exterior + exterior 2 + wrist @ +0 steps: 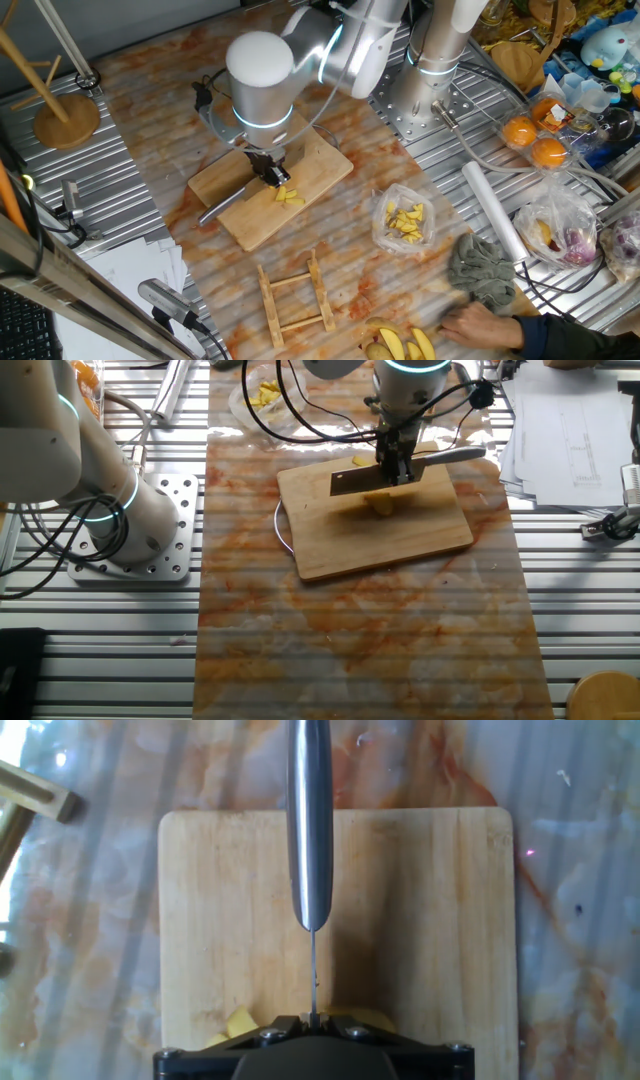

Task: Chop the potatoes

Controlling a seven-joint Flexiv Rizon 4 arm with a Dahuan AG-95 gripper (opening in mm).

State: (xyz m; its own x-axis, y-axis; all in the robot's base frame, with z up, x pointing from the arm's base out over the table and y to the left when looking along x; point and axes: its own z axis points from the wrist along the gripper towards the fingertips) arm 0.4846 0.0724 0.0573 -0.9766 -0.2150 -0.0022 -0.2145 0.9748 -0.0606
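the hand (397,468) is clamped on a knife (400,472), gripping it where the blade meets the handle, with the blade held edge-down over the wooden cutting board (400,535) on the table (350,650). the potatoes (289,196) lie as a few short yellow pieces on the board, right under the blade; in the hand view only their pale tips (240,1020) show beside the hand, so how the edge lines up with them cannot be told from there. the main risk is that the loose pieces are small and nothing pins them, so a downward cut could squirt one sideways off the board, or the blade could land between pieces and cut nothing. one stray piece (360,460) already sits near the far edge of the board, apart from the rest. the board itself rests free on the smooth marbled table and might slide or rock under a hard press. a person's hand (480,322) rests at the table's near corner beside a grey cloth (482,270), well apart from the knife, but a reach toward the board would be unsafe. as for containers, a clear plastic tub (404,220) on the table holds a heap of yellow chunks, and a bag (560,235) holds darker produce that is hard to make out.
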